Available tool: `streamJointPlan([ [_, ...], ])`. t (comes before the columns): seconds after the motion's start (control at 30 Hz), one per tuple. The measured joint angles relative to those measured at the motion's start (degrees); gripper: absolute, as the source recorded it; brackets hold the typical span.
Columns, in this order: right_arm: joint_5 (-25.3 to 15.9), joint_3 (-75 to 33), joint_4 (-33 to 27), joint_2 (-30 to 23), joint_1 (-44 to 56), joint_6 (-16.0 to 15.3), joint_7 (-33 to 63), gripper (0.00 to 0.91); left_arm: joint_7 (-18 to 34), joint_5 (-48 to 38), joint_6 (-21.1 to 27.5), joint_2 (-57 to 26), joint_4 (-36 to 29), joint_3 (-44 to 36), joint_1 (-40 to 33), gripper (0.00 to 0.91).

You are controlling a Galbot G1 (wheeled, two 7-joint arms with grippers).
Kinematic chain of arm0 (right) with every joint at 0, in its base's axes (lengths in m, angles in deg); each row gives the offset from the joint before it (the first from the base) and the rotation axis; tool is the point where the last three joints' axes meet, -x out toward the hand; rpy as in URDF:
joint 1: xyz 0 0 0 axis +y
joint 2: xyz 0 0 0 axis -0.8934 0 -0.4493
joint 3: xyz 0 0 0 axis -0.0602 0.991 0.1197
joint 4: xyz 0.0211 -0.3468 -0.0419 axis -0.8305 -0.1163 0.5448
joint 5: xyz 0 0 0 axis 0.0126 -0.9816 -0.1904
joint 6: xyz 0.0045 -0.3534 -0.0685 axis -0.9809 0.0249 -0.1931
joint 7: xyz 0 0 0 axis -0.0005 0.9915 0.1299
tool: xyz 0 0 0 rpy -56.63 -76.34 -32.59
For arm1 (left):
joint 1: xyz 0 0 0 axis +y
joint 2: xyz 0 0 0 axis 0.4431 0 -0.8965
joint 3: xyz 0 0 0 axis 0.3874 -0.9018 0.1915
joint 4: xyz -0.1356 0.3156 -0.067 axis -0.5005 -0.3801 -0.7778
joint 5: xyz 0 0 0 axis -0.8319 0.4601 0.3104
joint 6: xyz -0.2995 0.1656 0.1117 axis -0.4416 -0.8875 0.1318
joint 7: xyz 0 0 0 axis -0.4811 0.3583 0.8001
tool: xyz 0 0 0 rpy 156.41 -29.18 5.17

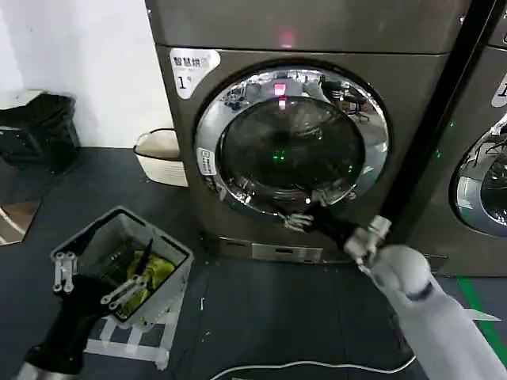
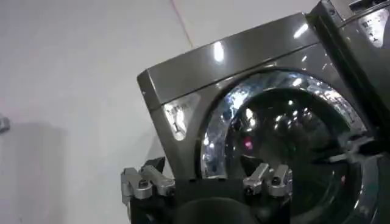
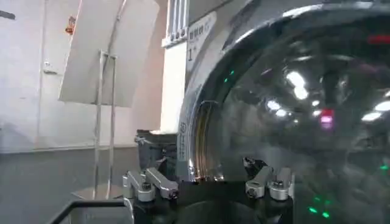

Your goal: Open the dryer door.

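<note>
The dryer door (image 1: 291, 142), a chrome-ringed porthole on the front of the machine labelled "1", is seen closed and flush with the cabinet. The right gripper (image 1: 310, 215) is in front of the lower part of the door, apparently so that the edge can be hooked and pulled; its fingers (image 3: 266, 181) are spread apart, with the ring's curve lying between them in the right wrist view. The left gripper (image 1: 93, 279) is parked low over a grey bin (image 1: 170, 294), its fingers likewise apart, clear of the door's swing.
</note>
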State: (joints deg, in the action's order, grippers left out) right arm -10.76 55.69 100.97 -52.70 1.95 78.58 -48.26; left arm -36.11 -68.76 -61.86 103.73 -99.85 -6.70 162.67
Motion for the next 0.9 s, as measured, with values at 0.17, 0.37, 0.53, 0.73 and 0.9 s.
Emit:
streamJointPlan([
  [0.17,-1.33,4.07,-3.12,-2.96,-4.83,-2.28,1.08,0.907,-0.19,0.45,-0.02,0.24,0.00,-0.66,0.25,0.907],
  [0.37,-1.77,7.56,-5.98,-6.27,-8.63,-2.85,2.60,0.907,-0.24,0.44,-0.03,0.43,0.00,-0.67,0.76,0.907],
  [0.53,-2.04,9.26,-9.26,-9.49,-11.50,-2.37,0.83,0.907,-0.31,0.38,0.07,0.65,0.00,-0.70,0.90,0.907],
  [0.73,-5.64,10.65,-14.49,-13.17,-13.78,-0.24,-2.00,0.907,-0.46,0.23,0.00,0.65,0.00,-0.50,0.88,0.907],
  [0.9,-5.75,10.99,-18.42,-15.08,-15.30,-0.10,-2.49,0.907,-0.10,0.80,-0.12,0.69,0.00,-0.46,0.75,0.907],
])
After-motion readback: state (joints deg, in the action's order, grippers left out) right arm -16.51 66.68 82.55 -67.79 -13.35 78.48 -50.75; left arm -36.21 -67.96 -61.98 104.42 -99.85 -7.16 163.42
